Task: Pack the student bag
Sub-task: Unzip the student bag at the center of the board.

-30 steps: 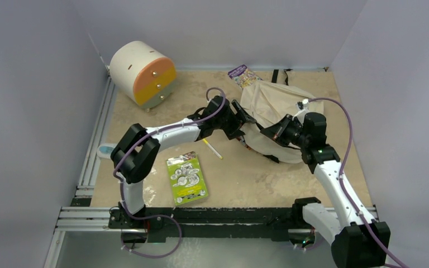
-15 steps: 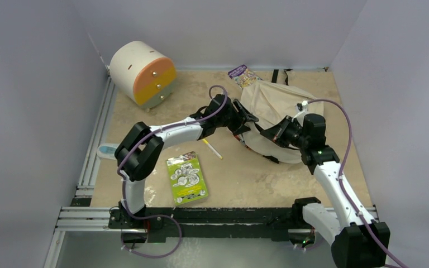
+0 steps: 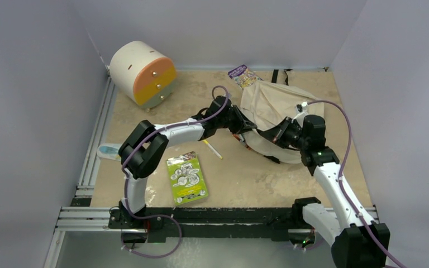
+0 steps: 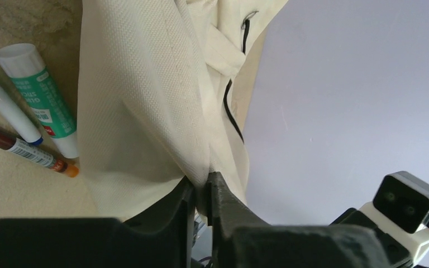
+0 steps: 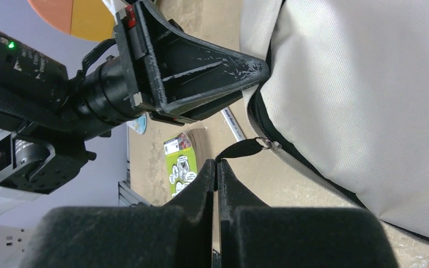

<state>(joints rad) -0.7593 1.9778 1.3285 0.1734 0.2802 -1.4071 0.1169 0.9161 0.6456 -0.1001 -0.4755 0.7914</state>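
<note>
Bag (image 3: 271, 103): lying against both sets of fingertips. Right gripper (image 5: 217, 167) is pinching pull (image 5: 243, 149). Left gripper (image 4: 202, 184), just beyond it, is pinching fold (image 4: 145, 111). Risk: thin pull slipping out under tension, or fold sliding free, so bag is dragging along.

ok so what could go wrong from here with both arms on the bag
1. The left jaws pinch only a thin fold of the student bag; the fabric may slip out under pull.
2. The right jaws hold just the end of the zipper pull, which could slide free.
3. The glue stick and red pen lie beside the bag and might get shoved if it shifts.
</note>
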